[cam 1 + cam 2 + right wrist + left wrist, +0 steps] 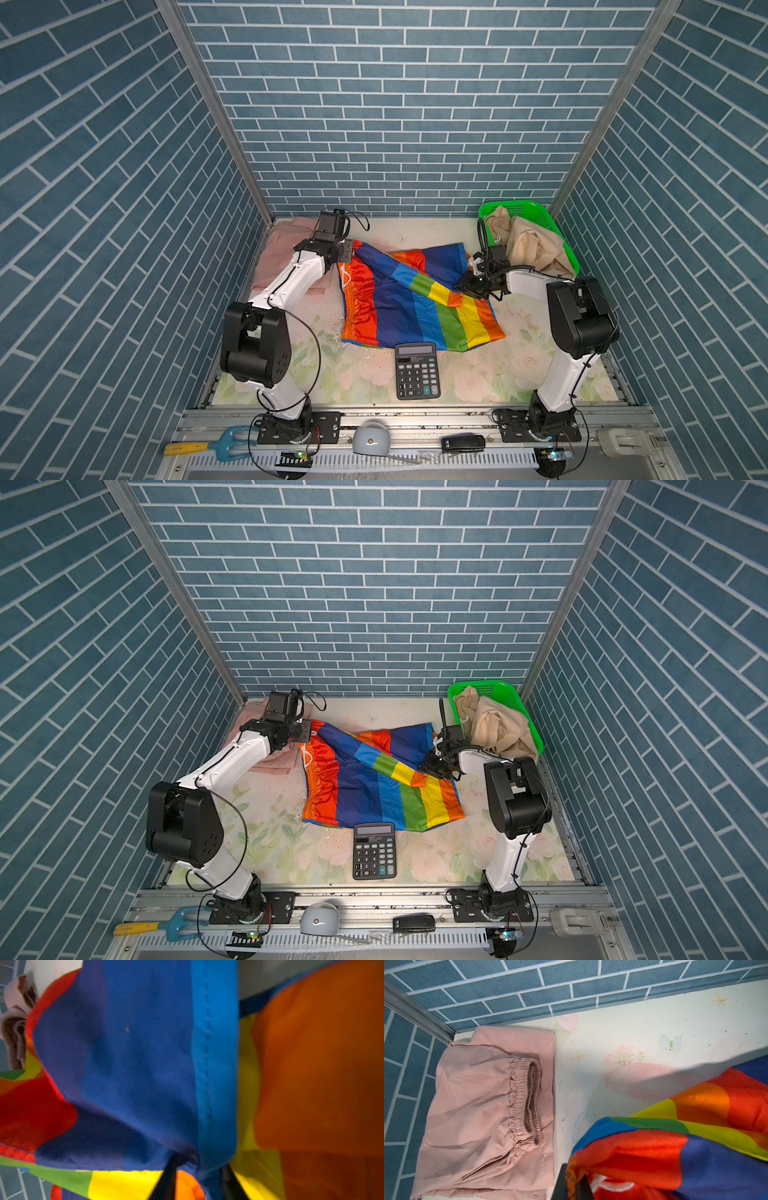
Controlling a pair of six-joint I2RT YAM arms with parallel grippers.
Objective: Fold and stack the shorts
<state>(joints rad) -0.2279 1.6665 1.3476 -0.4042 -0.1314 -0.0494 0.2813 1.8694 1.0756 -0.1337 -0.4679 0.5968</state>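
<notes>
The rainbow-striped shorts [399, 307] [365, 787] lie spread mid-table, one leg drawn as a diagonal band across them. My left gripper [348, 250] [306, 730] [574, 1184] is shut on their orange waist corner beside the white drawstring [612, 1185]. My right gripper [463, 286] [428, 764] [199, 1182] is closing on the band's other end, with blue cloth [135, 1064] bunched between its fingers. The pale pink shorts [282, 237] [276, 762] [483, 1105] lie folded in the back left corner, partly under my left arm. The beige shorts [532, 245] [494, 725] sit crumpled in the basket.
A green mesh basket [523, 205] [494, 685] stands at the back right behind my right arm. A black calculator [417, 371] [374, 851] lies just in front of the rainbow shorts. A blue hand fork [224, 444] and small devices sit on the front rail.
</notes>
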